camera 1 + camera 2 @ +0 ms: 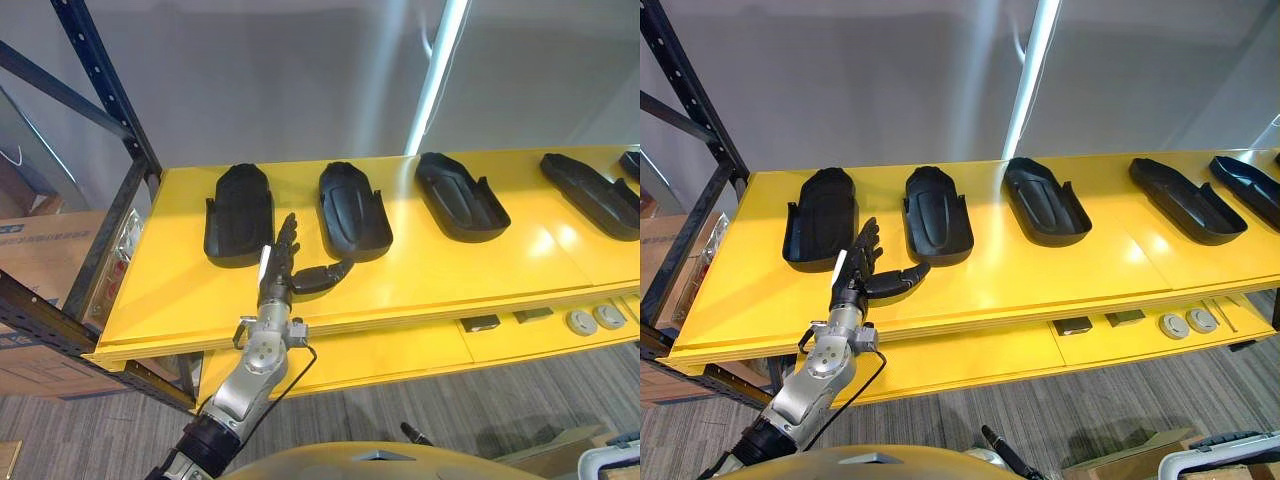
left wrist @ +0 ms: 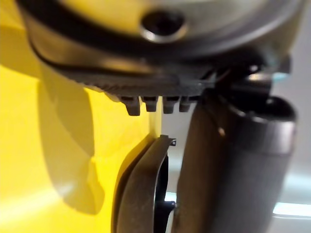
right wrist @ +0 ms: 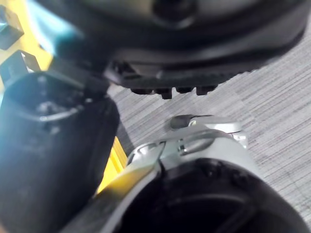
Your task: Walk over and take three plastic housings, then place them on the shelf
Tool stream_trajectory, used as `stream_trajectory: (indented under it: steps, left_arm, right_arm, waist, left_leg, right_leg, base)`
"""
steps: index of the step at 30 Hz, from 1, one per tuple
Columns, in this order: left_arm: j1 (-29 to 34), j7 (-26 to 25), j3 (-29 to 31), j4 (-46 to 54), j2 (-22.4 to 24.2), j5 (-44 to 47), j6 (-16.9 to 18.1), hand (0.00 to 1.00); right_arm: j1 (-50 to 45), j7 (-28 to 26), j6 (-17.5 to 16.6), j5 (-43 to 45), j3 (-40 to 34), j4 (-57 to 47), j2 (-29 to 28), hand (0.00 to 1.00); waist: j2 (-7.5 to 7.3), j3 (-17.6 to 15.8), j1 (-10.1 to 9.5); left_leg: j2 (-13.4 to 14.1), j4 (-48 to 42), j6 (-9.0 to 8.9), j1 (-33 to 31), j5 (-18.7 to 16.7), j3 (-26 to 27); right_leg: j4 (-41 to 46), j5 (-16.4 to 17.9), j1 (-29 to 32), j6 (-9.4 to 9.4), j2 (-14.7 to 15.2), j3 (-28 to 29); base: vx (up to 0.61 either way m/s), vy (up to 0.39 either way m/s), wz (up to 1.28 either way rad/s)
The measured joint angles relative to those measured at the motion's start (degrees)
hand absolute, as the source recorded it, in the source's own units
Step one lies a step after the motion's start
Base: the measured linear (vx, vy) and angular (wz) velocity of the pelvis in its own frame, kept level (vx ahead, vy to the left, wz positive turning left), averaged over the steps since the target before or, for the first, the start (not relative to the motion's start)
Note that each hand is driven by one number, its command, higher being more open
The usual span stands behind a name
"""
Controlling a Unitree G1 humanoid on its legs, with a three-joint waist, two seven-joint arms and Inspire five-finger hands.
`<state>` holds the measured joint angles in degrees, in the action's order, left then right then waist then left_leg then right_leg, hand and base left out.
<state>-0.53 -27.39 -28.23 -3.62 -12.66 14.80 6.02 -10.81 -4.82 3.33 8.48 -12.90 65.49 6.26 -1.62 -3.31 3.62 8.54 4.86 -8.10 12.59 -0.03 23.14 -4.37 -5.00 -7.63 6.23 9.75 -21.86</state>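
left hand hovers over the yellow shelf, fingers straight, thumb out, holding nothing, between the two leftmost black housings. they look like stiff, light, slick shells, so best pinch a raised side wall. right hand hangs low over the floor.

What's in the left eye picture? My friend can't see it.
The left robot hand, fingers straight, points over a yellow shelf at the gap between the two leftmost of several black plastic housings lying in a row.

Black housings along yellow shelf
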Motion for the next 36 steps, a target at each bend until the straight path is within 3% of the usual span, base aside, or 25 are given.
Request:
stream_trajectory:
  steps: [36]
  left_arm:
    - [-0.1,-3.2,0.2,-1.4,0.8,-2.0,0.1,1.00]
  right_arm:
    - [0.2,-0.8,1.3,-0.1,-1.2,0.0,-0.2,1.00]
  waist:
    - [-0.08,-0.2,0.02]
  left_leg:
    - [0.0,0.0,0.00,0.6,0.0,-0.1]
  right_leg:
    - [0.0,0.1,-0.6,-0.05,0.0,0.0]
  base:
    - [0.00,0.000,0.00]
